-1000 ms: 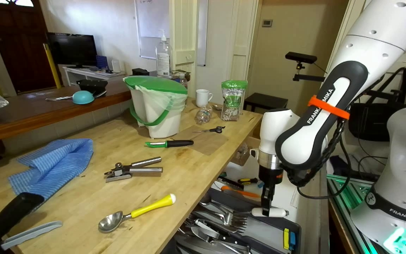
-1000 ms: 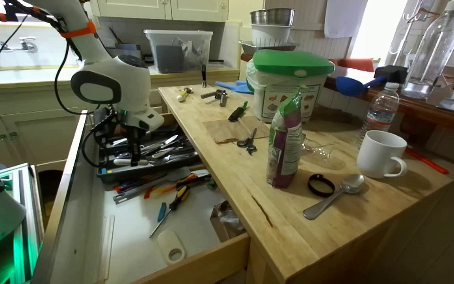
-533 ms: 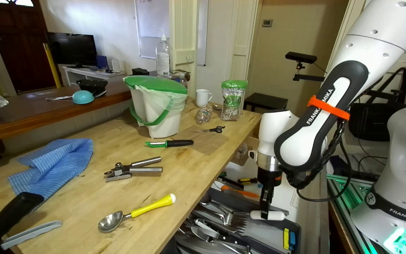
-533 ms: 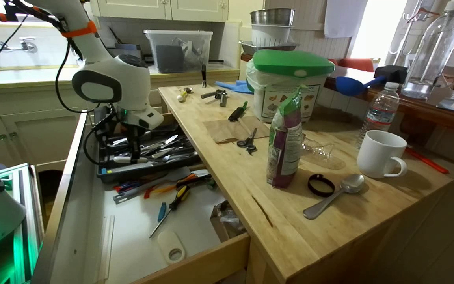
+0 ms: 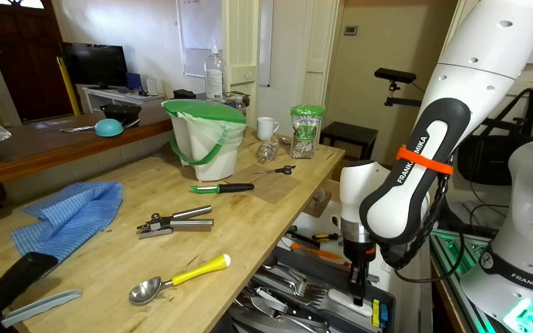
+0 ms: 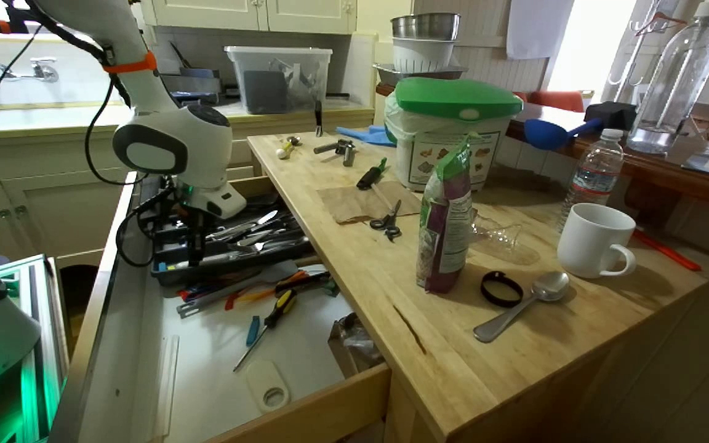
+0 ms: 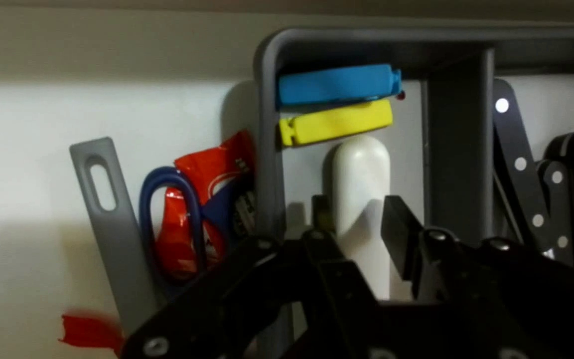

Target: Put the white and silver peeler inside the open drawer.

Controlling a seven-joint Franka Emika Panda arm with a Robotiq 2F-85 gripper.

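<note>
One peeler (image 7: 361, 167) runs lengthwise between the fingers (image 7: 396, 232), handle end toward the yellow clip (image 7: 338, 122), whether gripped unclear.

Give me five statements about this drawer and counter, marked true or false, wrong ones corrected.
1. The mug stands on the counter. True.
2. The scoop has a green handle. False: the scoop's handle is yellow.
3. In the drawer, the yellow clip lies between the blue clip and the peeler. True.
4. The cloth lies in the drawer. False: the cloth lies on the counter.
5. The gripper has a finger on either side of the peeler. True.
</note>
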